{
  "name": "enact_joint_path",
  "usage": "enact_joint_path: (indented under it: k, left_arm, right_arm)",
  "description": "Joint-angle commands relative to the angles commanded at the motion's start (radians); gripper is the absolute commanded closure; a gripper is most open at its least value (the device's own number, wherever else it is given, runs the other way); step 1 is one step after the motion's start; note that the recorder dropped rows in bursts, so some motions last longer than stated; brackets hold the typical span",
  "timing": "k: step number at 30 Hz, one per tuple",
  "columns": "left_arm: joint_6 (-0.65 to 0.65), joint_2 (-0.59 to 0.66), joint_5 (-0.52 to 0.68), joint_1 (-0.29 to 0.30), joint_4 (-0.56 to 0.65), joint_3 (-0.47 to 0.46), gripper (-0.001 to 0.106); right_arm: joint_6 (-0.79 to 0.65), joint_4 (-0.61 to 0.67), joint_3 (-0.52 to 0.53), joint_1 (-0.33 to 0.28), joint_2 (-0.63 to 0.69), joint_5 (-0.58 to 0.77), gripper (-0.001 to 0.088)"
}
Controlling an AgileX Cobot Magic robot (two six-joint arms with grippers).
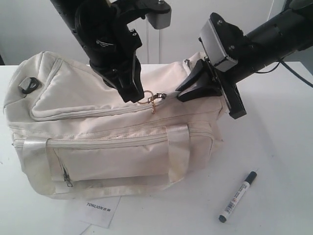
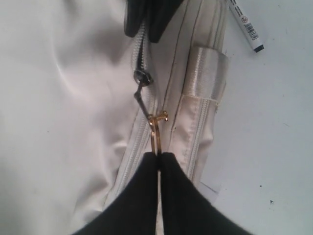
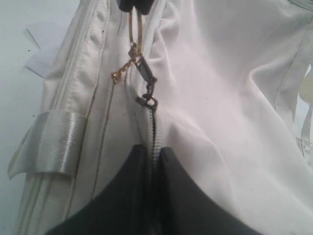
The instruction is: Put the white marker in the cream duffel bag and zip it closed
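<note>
Two tight grips: my left tool (image 2: 160, 156) pinches the gold zipper pull (image 2: 155, 129), my right tool (image 3: 152, 149) pins the cream duffel bag (image 1: 88, 93) steady for pulling.

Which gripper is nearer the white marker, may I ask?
Right. The right gripper pinches the cream duffel bag behind the white marker; the left gripper holds the zipper pull, farther off.

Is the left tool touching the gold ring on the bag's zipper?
Touching. The left wrist view shows the left tool pinching the gold ring between its closed fingertips.
</note>
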Motion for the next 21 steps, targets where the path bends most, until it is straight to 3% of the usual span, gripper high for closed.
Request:
enact_joint_path:
  k: [21]
  left_arm:
    - [-0.011, -0.034, 0.0, 0.0, 0.076, 0.041, 0.105]
  right_arm:
    - [0.002, 0.0, 0.0, -0.012, 0.0, -0.019, 0.0868]
